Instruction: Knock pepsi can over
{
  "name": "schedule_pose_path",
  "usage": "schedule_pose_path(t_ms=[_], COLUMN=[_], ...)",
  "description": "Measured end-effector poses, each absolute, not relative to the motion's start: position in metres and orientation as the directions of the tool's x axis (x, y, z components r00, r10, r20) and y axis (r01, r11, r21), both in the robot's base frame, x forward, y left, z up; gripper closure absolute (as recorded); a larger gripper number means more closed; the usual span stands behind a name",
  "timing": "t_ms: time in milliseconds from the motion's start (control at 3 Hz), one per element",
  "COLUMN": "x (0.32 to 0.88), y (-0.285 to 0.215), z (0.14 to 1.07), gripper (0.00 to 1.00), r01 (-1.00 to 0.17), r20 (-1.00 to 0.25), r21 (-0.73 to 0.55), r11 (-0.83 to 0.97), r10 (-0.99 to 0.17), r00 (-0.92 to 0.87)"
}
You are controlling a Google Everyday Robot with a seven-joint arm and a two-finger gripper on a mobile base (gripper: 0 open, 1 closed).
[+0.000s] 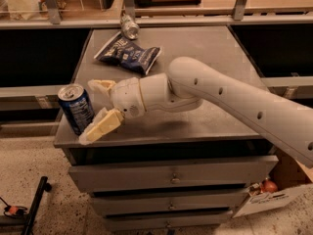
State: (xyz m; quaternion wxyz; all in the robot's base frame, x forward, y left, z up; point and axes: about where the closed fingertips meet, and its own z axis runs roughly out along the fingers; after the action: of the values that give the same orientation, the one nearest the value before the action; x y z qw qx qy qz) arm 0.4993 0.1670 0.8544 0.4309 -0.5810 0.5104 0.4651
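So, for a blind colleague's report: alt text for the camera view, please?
A robot's white gripper, jaws open, sits beside a dark blue pepsi can at the front corner of a grey drawer cabinet. A chip bag and a small silvery can lie farther back.

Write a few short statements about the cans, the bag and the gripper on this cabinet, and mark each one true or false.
1. The pepsi can stands near the front corner of the cabinet top, on the picture's left. True.
2. The gripper is shut on the chip bag. False: it is open, with its fingers spread right beside the pepsi can, and the bag lies apart, further back.
3. The small silvery can is at the back edge of the top. True.
4. The pepsi can lies flat on its side. False: it is on its base, not knocked over.
5. The drawers below are closed. True.
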Motion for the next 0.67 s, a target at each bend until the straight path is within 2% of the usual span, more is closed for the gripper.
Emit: schedule_pose_path(t_ms=[667], x=[0.4967], y=[0.1724], z=[0.8563], gripper=[0.00], r01=[-0.995], r20=[-0.984], r21=[-0.050], r11=[-0.089], r10=[-0.166], r00=[0.065])
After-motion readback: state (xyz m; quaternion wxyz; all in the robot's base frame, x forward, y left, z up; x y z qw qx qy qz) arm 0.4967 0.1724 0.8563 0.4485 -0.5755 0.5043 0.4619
